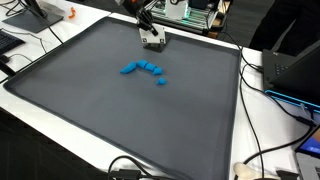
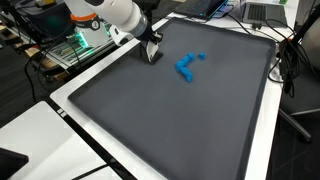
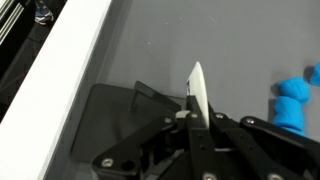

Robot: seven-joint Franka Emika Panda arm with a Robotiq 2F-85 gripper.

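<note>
The white table (image 1: pixel 40 130) carried a dark mat (image 1: pixel 120 125) that covered nearly all of its top. In an exterior view the arm (image 2: pixel 115 15) reached in over the mat's rim. The gripper (image 1: pixel 152 41) stood above the mat's 12 o'clock edge, clear of the surface. In the wrist view the fingers (image 3: pixel 197 95) showed closed on a narrow white wedge, held between them.

The blue blocks (image 1: pixel 143 68) lay in a loose curved row near the mat's centre, at 6 o'clock from the gripper and well apart from it. In the wrist view they sat at the 3 o'clock edge of the frame. A lone block (image 1: pixel 161 82) lay just beside the row's end, at 5 o'clock from it.

Judged from this position, you needed to stay clear of the mat while travelling and put the wedge down and spread the fingers before descending. You then needed to square them across a single block. An end block was the sounder choice, because the neighbours lay close and a careless approach risked scattering the row.
</note>
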